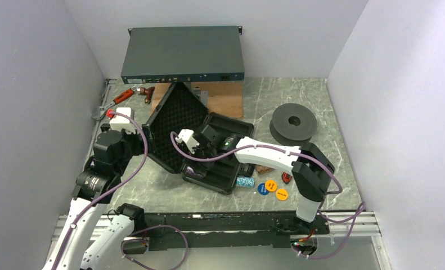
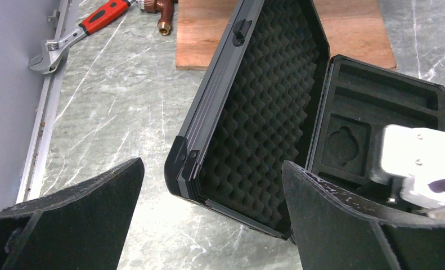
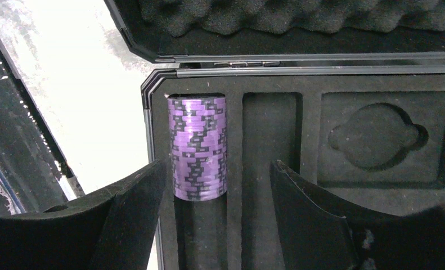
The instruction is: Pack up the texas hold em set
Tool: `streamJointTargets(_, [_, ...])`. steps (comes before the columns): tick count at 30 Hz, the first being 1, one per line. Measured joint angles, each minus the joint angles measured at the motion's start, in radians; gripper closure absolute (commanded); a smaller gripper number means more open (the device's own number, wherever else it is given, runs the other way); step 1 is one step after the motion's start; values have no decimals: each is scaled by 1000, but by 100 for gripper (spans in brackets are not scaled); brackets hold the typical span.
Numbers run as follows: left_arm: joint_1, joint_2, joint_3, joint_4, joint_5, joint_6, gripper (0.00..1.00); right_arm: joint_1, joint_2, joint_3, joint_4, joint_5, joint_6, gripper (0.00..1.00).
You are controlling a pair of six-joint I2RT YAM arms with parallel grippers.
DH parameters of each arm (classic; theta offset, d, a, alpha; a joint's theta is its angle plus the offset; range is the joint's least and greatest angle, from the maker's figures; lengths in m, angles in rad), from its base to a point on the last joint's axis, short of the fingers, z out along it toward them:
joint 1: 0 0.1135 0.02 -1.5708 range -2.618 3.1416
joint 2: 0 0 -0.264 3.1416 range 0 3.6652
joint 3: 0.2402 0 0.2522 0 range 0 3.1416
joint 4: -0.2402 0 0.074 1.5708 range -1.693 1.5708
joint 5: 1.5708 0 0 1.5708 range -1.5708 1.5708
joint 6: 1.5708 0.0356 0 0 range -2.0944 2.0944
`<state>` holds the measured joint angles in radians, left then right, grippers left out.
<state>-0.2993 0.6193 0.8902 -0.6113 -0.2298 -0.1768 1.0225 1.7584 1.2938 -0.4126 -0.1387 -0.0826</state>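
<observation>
Brown roll (image 1: 263,169) (chips, perhaps) mostly behind right arm (image 1: 268,152).

Marbled grey-green surface (image 1: 259,95) boxed in by plain pale walls (image 1: 299,39).
One wall fills the top of the frame, while the left wall (image 1: 34,112) and right wall (image 1: 405,112) slant down its sides. The light is soft and even, and a metal rail (image 2: 38,135) edges the stone at far left.

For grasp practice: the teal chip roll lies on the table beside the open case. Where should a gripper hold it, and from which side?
Probably from above, pinching the teal chip roll midway across its curved sides: it lies on its side on the table, with the case wall close beside it.
</observation>
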Motion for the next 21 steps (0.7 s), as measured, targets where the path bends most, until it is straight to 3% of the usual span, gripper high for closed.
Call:
streamJointTargets(6, [0,4,0,0,0,0,0,0,-130,-95,69,21,42,36])
streamJointTargets(13, [3,9,0,0,0,0,0,0,-243,-212,138,28,109,60])
streamJointTargets(21, [18,27,0,1,15,0,0,0,-283,-333,190,24,202,70])
